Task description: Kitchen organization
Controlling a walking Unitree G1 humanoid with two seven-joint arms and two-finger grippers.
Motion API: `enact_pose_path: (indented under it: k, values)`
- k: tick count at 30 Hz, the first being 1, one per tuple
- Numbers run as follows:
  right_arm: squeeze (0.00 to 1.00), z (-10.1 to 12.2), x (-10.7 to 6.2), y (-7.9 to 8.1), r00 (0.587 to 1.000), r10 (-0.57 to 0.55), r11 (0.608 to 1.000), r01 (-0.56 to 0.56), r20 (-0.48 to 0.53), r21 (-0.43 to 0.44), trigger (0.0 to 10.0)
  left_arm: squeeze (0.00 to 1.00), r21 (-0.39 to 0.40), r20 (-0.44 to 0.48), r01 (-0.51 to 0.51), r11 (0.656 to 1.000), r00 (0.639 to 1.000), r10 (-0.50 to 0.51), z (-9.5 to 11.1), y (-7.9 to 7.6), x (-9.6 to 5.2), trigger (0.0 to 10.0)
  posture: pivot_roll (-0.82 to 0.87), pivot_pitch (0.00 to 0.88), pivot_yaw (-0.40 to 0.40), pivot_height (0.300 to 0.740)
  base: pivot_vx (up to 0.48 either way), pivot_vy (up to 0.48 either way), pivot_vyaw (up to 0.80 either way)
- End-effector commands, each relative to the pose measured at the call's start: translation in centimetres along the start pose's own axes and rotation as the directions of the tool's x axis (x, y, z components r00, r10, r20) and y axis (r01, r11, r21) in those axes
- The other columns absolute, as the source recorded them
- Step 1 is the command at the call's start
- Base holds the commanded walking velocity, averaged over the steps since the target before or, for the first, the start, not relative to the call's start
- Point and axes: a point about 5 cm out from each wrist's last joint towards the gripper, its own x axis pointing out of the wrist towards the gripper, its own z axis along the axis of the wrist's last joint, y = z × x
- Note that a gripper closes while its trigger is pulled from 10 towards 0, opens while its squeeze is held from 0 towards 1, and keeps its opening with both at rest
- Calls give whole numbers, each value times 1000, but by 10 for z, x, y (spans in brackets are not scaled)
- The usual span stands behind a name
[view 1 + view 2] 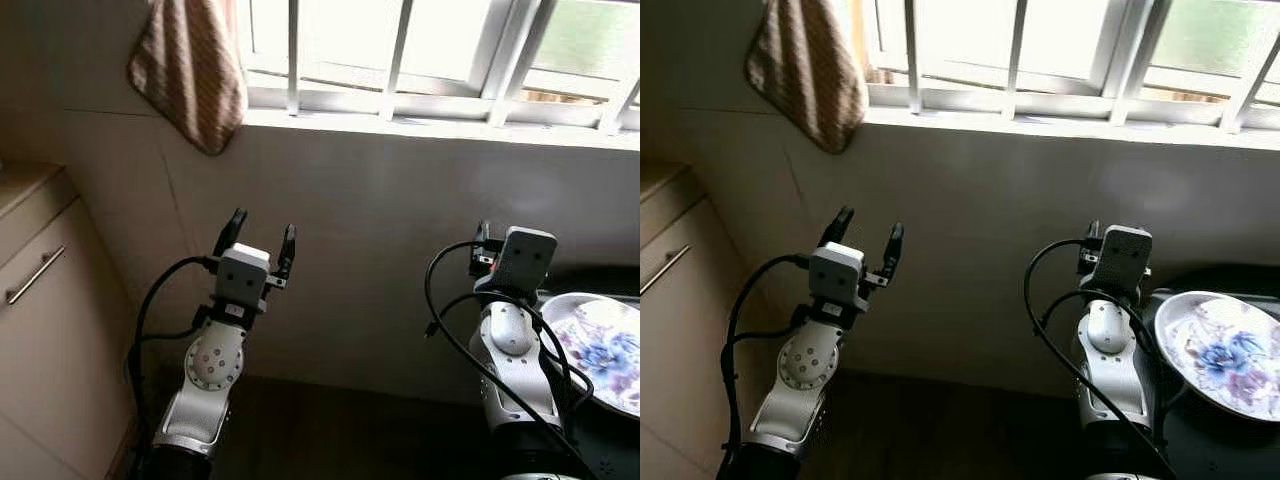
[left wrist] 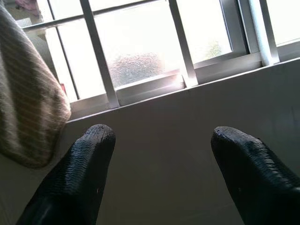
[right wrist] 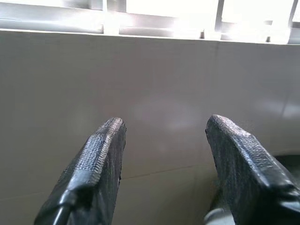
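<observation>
A white plate with a blue and purple flower print lies on a dark counter at the right edge. My right gripper is raised just left of the plate, open and holding nothing, and it points at the tiled wall. Its grey wrist block hides most of its fingers from the head camera. My left gripper is held up at the left, open and empty, facing the wall below the window sill. A brown striped cloth hangs from the window above the left gripper.
A barred window runs along the top, over a pale tiled wall. A beige cabinet with a metal bar handle stands at the left. Dark floor lies between the arms.
</observation>
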Motion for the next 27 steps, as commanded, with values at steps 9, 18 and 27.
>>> enact_pose_path:
  k: [9, 18, 27]
  values:
    - [0, -1, 3, -7, 999, -45, 999, 46, -26, 16, 10000, 0, -5, 19, -4, 1000, 1000, 4, 4, -1, 2, 10000, 27, 0, -31, 740, 0, 0, -89]
    - [0, -4, 4, -12, 996, -74, 997, 75, -47, 14, 10000, 0, -7, 13, -3, 1000, 1000, 3, 3, -2, 1, 10000, 25, 0, -31, 740, 0, 0, -89]
    - [0, -6, 4, -14, 994, -86, 996, 87, -65, 20, 10000, 0, -46, -4, -11, 999, 1000, 11, 1, -1, 2, 10000, 21, 0, -31, 740, 0, 213, 0]
